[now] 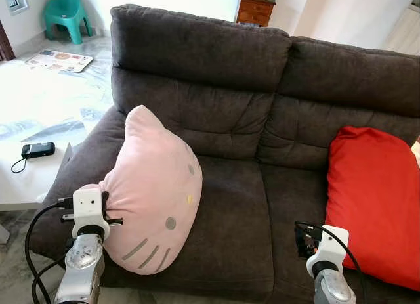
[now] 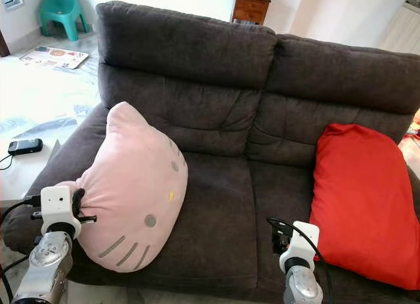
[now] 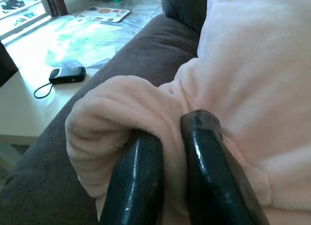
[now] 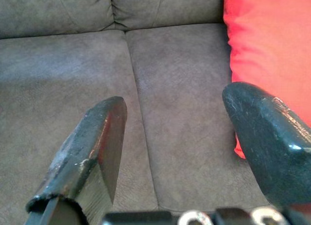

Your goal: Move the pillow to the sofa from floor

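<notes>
Left tool (image 3: 167, 137) pinches the pink pillow (image 1: 154, 186) on the sofa (image 1: 236, 205); right tool (image 4: 182, 132) gapes wide.

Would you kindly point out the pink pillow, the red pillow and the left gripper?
pink pillow (image 1: 154, 186), left eye view, middle of its face.
red pillow (image 1: 374, 195), left eye view, centre of the cover.
left gripper (image 3: 172, 137), left wrist view, between fingertips pinching the pillow's edge.

Left end effector (image 3: 172, 162): one fingertip buried in a fold of the pink cat-face pillow (image 1: 154, 192), the other visible. Red cushion (image 1: 374, 202) cut by the frame's right edge. Teal plastic chair (image 1: 65, 14) and wooden cabinet (image 1: 256, 8) cropped at top. Small black device (image 1: 37, 149) on the white bench (image 1: 29, 179): type unreadable.
</notes>
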Available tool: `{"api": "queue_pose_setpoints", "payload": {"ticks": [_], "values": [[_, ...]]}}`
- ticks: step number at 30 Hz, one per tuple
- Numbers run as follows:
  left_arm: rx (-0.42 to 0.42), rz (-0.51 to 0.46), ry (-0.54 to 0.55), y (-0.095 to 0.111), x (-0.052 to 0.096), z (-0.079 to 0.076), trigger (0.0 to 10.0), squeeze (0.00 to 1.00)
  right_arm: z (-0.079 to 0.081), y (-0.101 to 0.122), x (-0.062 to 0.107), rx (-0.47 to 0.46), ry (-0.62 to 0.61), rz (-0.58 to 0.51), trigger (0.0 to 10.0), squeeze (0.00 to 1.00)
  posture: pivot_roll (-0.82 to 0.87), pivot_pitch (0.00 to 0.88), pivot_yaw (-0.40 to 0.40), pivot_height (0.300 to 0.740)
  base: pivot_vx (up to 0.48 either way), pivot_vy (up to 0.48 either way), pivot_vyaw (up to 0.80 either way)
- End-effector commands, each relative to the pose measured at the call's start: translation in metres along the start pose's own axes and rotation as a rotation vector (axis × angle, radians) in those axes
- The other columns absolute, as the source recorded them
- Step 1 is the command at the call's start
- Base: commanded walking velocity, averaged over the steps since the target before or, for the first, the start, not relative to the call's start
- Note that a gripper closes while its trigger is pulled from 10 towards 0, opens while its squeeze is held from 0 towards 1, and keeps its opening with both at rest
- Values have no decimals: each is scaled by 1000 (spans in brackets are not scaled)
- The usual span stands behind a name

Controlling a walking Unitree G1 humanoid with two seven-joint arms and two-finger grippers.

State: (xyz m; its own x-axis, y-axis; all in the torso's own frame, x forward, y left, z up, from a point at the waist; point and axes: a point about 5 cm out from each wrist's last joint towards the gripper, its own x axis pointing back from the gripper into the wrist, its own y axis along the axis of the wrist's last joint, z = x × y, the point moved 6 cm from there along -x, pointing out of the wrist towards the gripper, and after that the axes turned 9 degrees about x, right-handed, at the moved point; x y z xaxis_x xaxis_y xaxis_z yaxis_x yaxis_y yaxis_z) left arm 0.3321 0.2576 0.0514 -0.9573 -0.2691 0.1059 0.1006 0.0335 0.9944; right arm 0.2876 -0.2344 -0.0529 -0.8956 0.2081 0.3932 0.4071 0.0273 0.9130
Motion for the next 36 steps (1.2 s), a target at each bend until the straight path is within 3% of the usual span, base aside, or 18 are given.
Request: {"api": "queue_pose_setpoints", "payload": {"ticks": [1, 16, 27, 31, 32, 34, 35, 36], "values": [[6, -5, 7, -1, -1, -2, 10000, 1000, -7, -5, 2, -14, -18, 22, 10000, 0, 142, 0, -149, 740, 0, 0, 0], [-19, -45, -19, 10, -7, -6, 10000, 1000, 9, -7, 2, -35, 0, 24, 10000, 0, 155, 0, -117, 740, 0, 0, 0], [-42, -149, -60, 45, -7, -17, 10000, 1000, 13, -9, 4, -49, -3, 26, 10000, 0, 168, 0, -109, 740, 0, 0, 0], [-80, -214, -97, 64, -5, -27, 10000, 1000, 13, -9, 4, -49, -4, 28, 10000, 0, 171, 0, -109, 740, 0, 0, 0], [-113, -231, -142, 68, -3, -36, 10000, 1000, 12, -9, 3, -51, -5, 28, 10000, 0, 169, 0, -109, 740, 0, 0, 0], [-141, -225, -204, 65, -2, -47, 10000, 941, 11, -8, 3, -51, -7, 29, 10000, 0, 169, 0, -108, 740, 0, 0, 0], [-180, -186, -247, 53, -2, -53, 10000, 0, 11, -9, 3, -52, -9, 33, 10000, 0, 166, 0, -107, 740, 0, 0, 0], [-196, -166, -261, 48, -2, -55, 10000, 0, 11, -9, 2, -53, -9, 35, 10000, 0, 163, 0, -105, 740, 0, 0, 0]]}}
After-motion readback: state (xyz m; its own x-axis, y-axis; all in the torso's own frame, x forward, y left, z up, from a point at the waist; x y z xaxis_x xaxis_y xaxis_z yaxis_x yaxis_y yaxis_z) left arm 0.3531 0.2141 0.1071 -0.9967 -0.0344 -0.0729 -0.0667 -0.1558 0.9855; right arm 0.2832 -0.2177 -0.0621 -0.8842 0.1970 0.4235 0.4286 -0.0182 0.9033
